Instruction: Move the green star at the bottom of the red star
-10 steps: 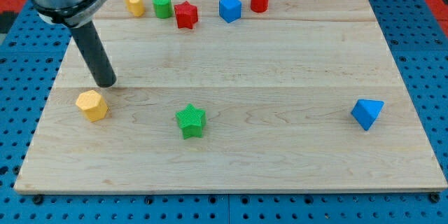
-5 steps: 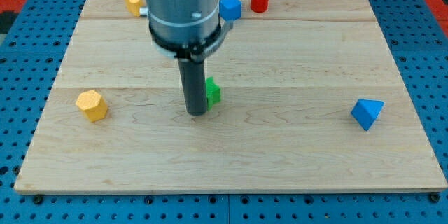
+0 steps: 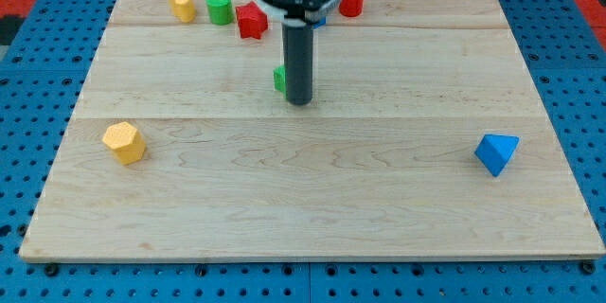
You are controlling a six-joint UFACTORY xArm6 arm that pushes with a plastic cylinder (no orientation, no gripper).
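The green star lies on the wooden board, mostly hidden behind my rod; only its left edge shows. My tip rests on the board, touching the star at its lower right. The red star sits near the view's top, above and to the left of the green star, with a gap of bare board between them.
A yellow block and a green cylinder stand left of the red star. A red cylinder stands at the top, right of my rod; a blue block beside it is hidden. A yellow block lies at left, a blue block at right.
My tip swept from the board's left to below the green star, then pushed it up the board toward the red star. The star now lies well above its first spot.
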